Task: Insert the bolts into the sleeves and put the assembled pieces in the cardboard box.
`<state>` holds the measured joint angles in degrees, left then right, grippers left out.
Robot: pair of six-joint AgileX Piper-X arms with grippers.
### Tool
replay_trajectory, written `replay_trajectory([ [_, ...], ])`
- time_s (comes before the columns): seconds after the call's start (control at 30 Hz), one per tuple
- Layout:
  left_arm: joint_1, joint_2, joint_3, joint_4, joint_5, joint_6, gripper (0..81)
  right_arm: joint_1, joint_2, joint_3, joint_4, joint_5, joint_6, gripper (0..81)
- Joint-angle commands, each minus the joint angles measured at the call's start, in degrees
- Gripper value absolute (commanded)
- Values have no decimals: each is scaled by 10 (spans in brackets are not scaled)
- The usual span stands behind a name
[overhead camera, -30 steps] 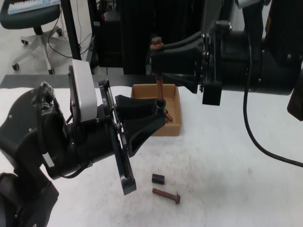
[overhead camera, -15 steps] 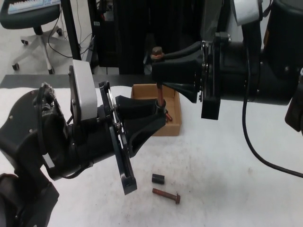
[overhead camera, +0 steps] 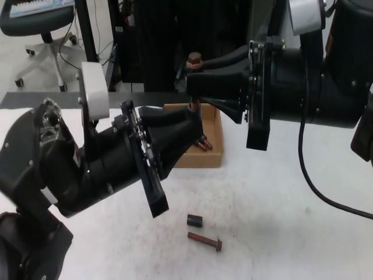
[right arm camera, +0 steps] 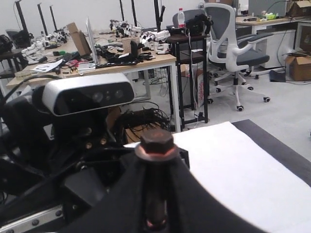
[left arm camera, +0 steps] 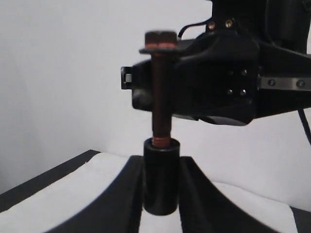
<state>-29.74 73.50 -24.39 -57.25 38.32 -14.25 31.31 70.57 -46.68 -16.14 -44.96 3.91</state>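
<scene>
The left gripper (overhead camera: 187, 119), closed around the short black cylindrical sleeve (left arm camera: 160, 177), is rising and tilting up toward the rust-brown hex-head bolt (left arm camera: 160, 116). The right gripper (right arm camera: 155, 194) is clamping that bolt upright just under its head, near the brown cardboard box (overhead camera: 204, 158). The bolt's tip is now meeting the sleeve's mouth, so insertion is probably beginning. A spare black sleeve (overhead camera: 194, 221) and a spare brown bolt (overhead camera: 205, 240) are lying on the white counter (overhead camera: 280, 204).

held bolt (left arm camera: 159, 87): coppery brown
held sleeve (left arm camera: 161, 179): black
loose bolt (overhead camera: 204, 239): rusty copper brown
loose sleeve (overhead camera: 194, 221): black
cardboard box (overhead camera: 193, 158): tan brown
bench top (overhead camera: 280, 192): white, faint grey specks
</scene>
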Motion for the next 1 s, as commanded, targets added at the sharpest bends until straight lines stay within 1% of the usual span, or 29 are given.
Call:
replay_trajectory([
  [0.0, 1, -7, -9, -19, -23, -8, 1, 8, -3, -1, 4, -8, -1, 8],
  [0.17, 1, -7, -9, -19, -16, -8, 1, 8, -3, -1, 4, -8, 1, 1],
  [0.2, 1, -7, -9, -19, -12, -8, 1, 8, -3, -1, 4, -8, 1, 22],
  [0.27, 1, -7, -9, -19, -11, -8, 1, 8, -3, -1, 4, -8, 1, 111],
  [0.3, 1, -7, -9, -19, -10, -8, 1, 8, -3, -1, 4, -8, 5, 186],
  [0.4, 1, -7, -9, -19, -10, -8, 1, 8, -3, -1, 4, -6, 21, 454],
  [0.43, 1, -7, -9, -19, -10, -8, 1, 8, -3, -1, 4, -2, 30, 515],
  [0.47, 1, -7, -9, -19, -10, -8, 1, 8, -3, -1, 4, -2, 33, 529],
  [0.57, 1, -7, -9, -19, -10, -8, 1, 8, -3, -1, 4, -2, 34, 502],
  [0.7, 1, -7, -9, -19, 3, -8, 1, 8, -3, -1, 4, -2, 34, 501],
  [0.83, 1, -7, -9, -19, 4, -8, 1, 6, -3, -1, -2, 18, 34, 501],
  [0.9, 1, -7, -9, -14, 4, -8, 1, 5, -3, -1, -28, 22, 34, 501],
  [0.97, 1, -7, -8, 8, 18, -8, 1, 5, -3, -1, -71, 28, 37, 501],
])
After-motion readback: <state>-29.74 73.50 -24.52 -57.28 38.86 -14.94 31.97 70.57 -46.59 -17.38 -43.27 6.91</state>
